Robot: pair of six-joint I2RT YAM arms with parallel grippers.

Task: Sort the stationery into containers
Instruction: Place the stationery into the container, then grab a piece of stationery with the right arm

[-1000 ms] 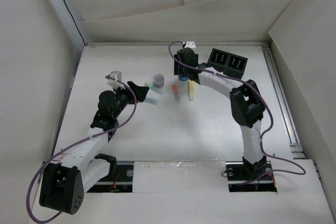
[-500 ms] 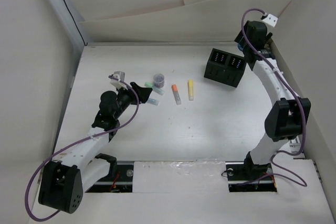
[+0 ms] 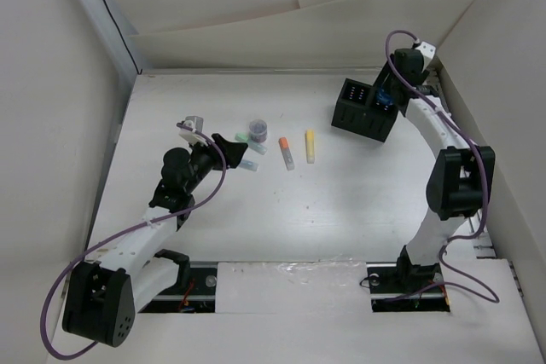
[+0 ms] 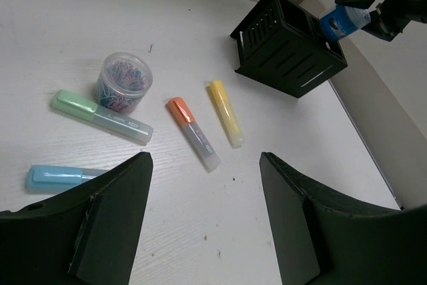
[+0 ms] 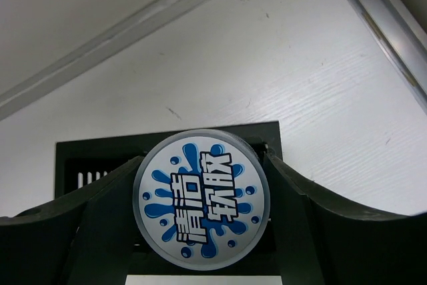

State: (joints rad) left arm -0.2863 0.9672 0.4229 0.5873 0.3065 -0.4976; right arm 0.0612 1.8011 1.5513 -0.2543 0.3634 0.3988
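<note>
My right gripper (image 3: 388, 95) is shut on the blue-white roll (image 5: 201, 198) and holds it over the right compartment of the black box (image 3: 365, 110); the roll also shows in the left wrist view (image 4: 340, 21). My left gripper (image 3: 229, 147) is open and empty, just left of the markers. On the table lie the yellow marker (image 3: 310, 146), the orange-white marker (image 3: 287, 153), the mint green marker (image 3: 252, 145) and the light blue marker (image 3: 248, 163). The grey-purple roll (image 3: 258, 130) stands behind the green marker; it looks like a clear tub of clips (image 4: 123, 82).
The table's back wall (image 3: 281, 70) runs just behind the box. A metal rail (image 3: 456, 159) lines the right edge. A slanted white panel rises beyond the right arm.
My right arm carried the blue-white roll from the markers to the far right corner, then moved over the black box. The left arm has not moved.
</note>
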